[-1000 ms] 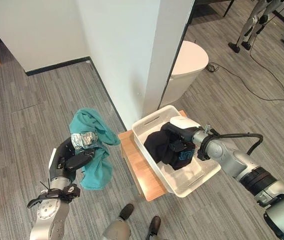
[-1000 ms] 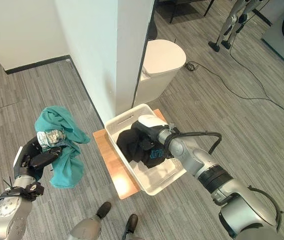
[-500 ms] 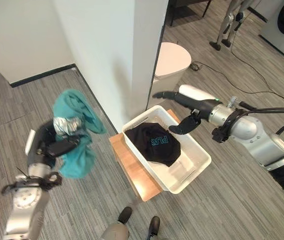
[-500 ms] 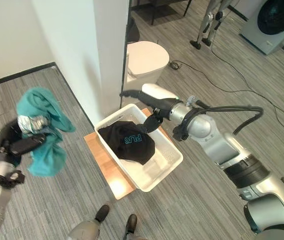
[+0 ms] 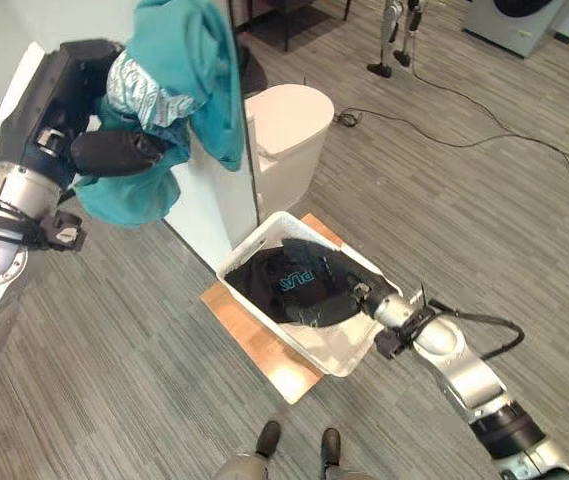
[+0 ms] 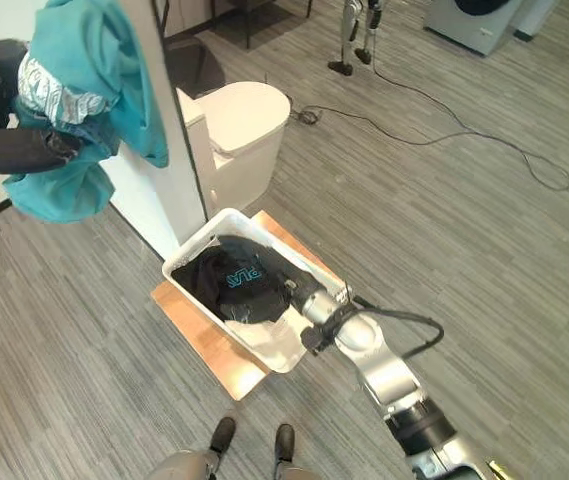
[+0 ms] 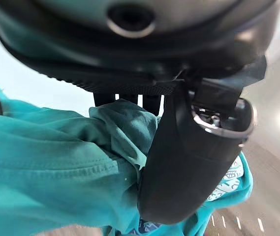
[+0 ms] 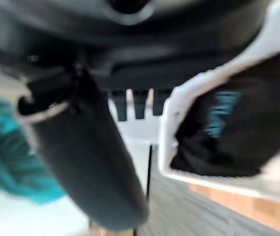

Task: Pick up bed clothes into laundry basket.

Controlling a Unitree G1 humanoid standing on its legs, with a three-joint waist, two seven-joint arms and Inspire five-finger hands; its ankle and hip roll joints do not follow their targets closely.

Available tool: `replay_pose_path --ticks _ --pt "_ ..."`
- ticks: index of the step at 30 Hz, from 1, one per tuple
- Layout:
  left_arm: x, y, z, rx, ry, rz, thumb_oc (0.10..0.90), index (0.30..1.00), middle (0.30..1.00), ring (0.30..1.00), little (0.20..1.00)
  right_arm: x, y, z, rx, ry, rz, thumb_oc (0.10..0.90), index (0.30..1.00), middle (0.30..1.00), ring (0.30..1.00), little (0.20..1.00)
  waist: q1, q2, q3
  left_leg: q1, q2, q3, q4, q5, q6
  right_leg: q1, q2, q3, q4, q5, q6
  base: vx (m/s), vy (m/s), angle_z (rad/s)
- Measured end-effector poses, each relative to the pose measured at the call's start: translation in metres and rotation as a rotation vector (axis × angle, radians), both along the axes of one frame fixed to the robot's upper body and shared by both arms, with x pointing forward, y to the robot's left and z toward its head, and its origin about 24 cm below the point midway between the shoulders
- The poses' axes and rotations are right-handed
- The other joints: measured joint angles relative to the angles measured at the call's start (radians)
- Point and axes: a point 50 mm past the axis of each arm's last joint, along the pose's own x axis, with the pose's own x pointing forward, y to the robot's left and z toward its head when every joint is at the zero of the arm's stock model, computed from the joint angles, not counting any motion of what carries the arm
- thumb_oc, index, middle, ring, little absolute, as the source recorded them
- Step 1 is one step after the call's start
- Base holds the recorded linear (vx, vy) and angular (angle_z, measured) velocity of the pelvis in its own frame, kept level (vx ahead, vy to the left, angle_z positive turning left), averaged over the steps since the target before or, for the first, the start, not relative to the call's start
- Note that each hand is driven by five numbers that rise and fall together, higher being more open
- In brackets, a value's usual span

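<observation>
Your left hand [image 5: 104, 150] clutches the teal garment [image 5: 189, 70]; right hand [image 5: 359, 295] at white basket [image 5: 349, 355], open and empty.

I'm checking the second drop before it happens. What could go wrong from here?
1. The teal garment, bunched in the left hand, hangs well to the side of the white laundry basket; released there, it would likely land on the floor.
2. The right hand sits at the basket's rim by the black garment; withdrawing could snag that cloth or nudge the basket on its wooden board.
</observation>
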Motion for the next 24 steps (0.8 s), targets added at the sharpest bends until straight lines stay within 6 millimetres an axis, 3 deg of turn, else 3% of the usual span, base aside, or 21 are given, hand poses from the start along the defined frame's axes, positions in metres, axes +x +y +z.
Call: replay_pose_path --ticks 4,5,10,15,19,24 --pt "0.01 -0.001 -0.002 0.044 0.043 0.009 0.4 0.3 0.3 0.3 0.3 -0.022 -0.014 -0.028 0.119 0.121 -0.118 0.8 0.9 0.9 0.9 0.9 -0.073 0.031 -0.018 0.016 0.001 0.028 -0.014 0.0 0.0 -0.004 0.0 0.027 0.0 0.0 0.001 0.0 0.015 -0.18" --pt "0.011 -0.001 -0.003 0.05 0.049 0.011 0.4 0.3 0.3 0.3 0.3 -0.024 -0.015 -0.03 0.128 0.13 -0.125 0.8 0.9 0.9 0.9 0.9 -0.073 0.033 -0.019 0.016 0.001 0.036 -0.014 0.0 0.0 -0.005 0.0 0.032 0.0 -0.001 0.001 0.02 0.01 -0.34" --pt "0.021 0.003 -0.013 0.082 0.12 0.024 0.4 0.3 0.3 0.3 0.3 -0.046 -0.032 -0.049 0.229 0.205 -0.245 0.8 0.9 0.9 0.9 0.9 -0.155 0.051 -0.032 0.017 0.006 0.069 -0.021 -0.001 0.001 -0.024 0.006 0.067 0.0 0.005 -0.002 -0.01 0.018 -0.21" --pt "0.028 0.025 -0.024 0.065 0.176 0.117 0.4 0.3 0.3 0.3 0.3 -0.048 -0.055 -0.044 0.241 0.151 -0.382 0.8 0.9 0.9 0.9 0.9 -0.201 0.054 -0.034 0.008 0.014 0.121 -0.022 -0.002 0.003 -0.054 0.016 0.118 0.0 0.022 0.0 -0.02 0.031 -0.34" --pt "0.032 0.042 -0.035 0.039 0.218 0.192 0.4 0.3 0.3 0.3 0.3 -0.048 -0.071 -0.038 0.239 0.106 -0.464 0.8 0.9 0.9 0.9 0.9 -0.212 0.055 -0.038 0.002 0.023 0.151 -0.022 -0.011 0.016 -0.071 0.026 0.147 0.0 0.031 -0.005 -0.03 0.043 -0.26" --pt "0.036 0.055 -0.06 0.14 0.293 0.298 0.4 0.3 0.3 0.3 0.3 -0.06 -0.085 -0.038 0.246 0.092 -0.549 0.8 0.9 0.9 0.9 0.9 -0.235 0.039 -0.046 -0.023 0.029 0.186 -0.022 -0.01 0.019 -0.11 0.044 0.183 0.001 0.055 0.0 -0.03 0.043 -0.23"
